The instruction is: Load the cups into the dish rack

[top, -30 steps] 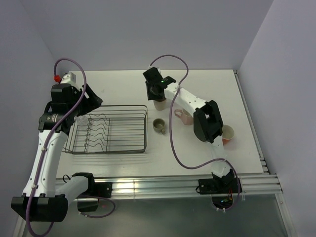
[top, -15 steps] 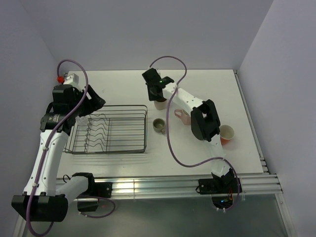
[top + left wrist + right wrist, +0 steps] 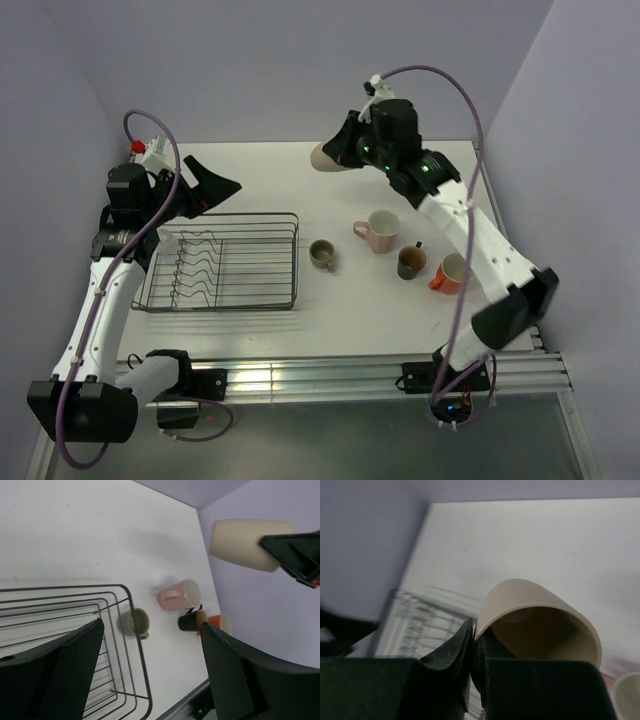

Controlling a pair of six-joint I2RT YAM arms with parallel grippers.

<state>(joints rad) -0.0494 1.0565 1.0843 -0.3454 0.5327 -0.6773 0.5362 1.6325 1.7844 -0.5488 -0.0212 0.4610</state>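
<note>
My right gripper (image 3: 345, 153) is shut on the rim of the beige tumbler (image 3: 327, 158) and holds it on its side, high above the table's back; the tumbler also shows in the right wrist view (image 3: 540, 615) and the left wrist view (image 3: 245, 542). The dark wire dish rack (image 3: 222, 260) sits at the left with a clear glass in its back left corner. My left gripper (image 3: 222, 186) is open and empty above the rack's far edge. The olive-green cup (image 3: 321, 255) stands just right of the rack. The pink mug (image 3: 380, 231), dark brown mug (image 3: 411, 262) and orange mug (image 3: 451, 272) stand further right. No other clear glass is in view.
The white table (image 3: 260, 170) ends at a rail along its near edge (image 3: 330, 375) and its right edge (image 3: 510, 250). Lilac walls close in the back and both sides. A purple cable loops above each arm.
My right gripper has lifted the beige tumbler off the table, swung up and toward the back, and tipped it sideways. The dark brown mug has come into view. My left gripper has moved a little to the right.
</note>
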